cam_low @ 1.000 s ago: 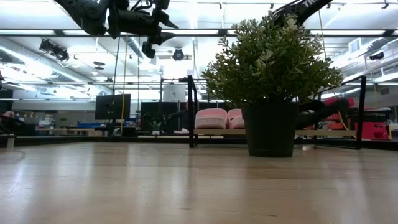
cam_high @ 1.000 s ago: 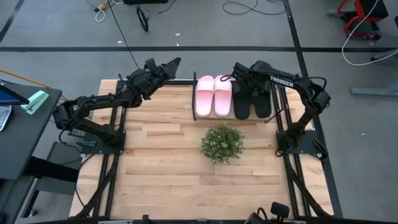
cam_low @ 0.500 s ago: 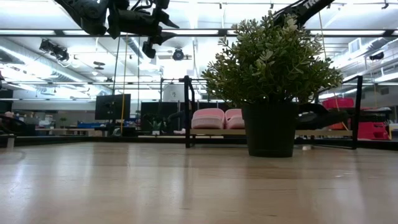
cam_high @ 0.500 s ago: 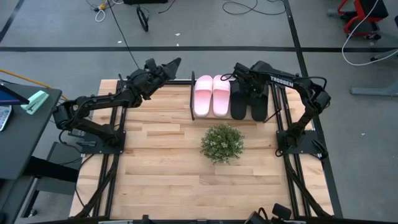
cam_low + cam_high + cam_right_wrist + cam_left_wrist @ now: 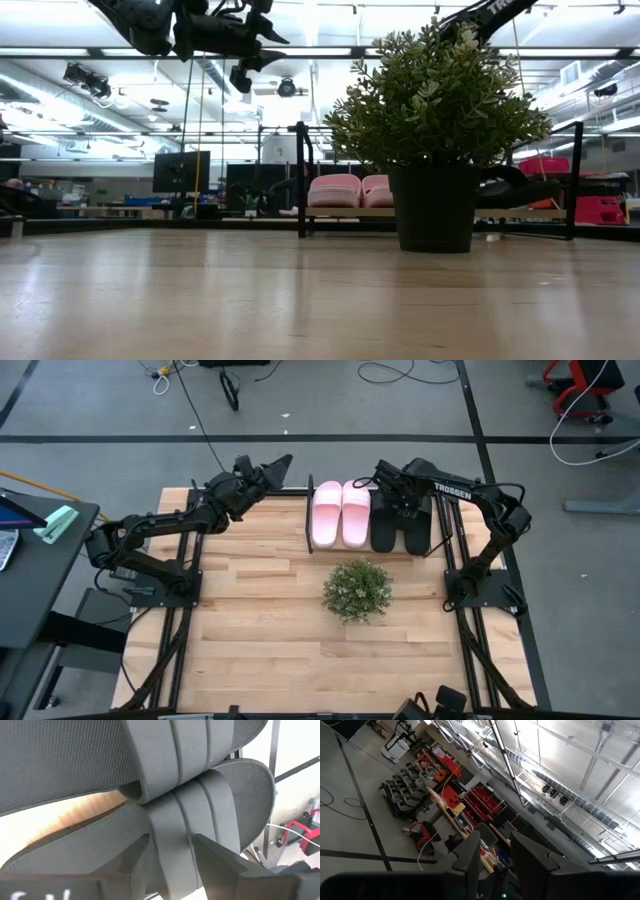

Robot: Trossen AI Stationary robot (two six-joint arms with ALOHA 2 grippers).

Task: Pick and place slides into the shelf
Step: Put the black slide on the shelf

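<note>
Two pale pink slides (image 5: 342, 513) and two black slides (image 5: 401, 526) lie side by side on the black bar shelf (image 5: 311, 516) at the table's far edge. My right gripper (image 5: 388, 488) is low over the far end of the black pair. It is open, with its fingers over one black slide's wide strap (image 5: 172, 822). The other black slide (image 5: 75, 755) lies right beside it. My left gripper (image 5: 280, 462) is open, holds nothing, and hangs high in the air left of the shelf. My right gripper has one finger (image 5: 132, 857) at the near edge of the black slide's strap (image 5: 170, 837) and the other over its middle, across the strap and slanting down from the far side. I cannot tell whether the fingers touch it. The slide lies flat on the shelf.
A small green potted plant (image 5: 357, 589) stands on the wooden table just in front of the shelf and hides most of the black slides in the low view. The arm bases and their rails (image 5: 165, 575) run along both sides. Bare wood lies toward the near edge.
The shelf with all its slides has slid a little toward the table's left edge. The black slide on the right, tilted up a second ago, has come down and lies lower on the shelf. My right gripper stays at the black pair's far end.
</note>
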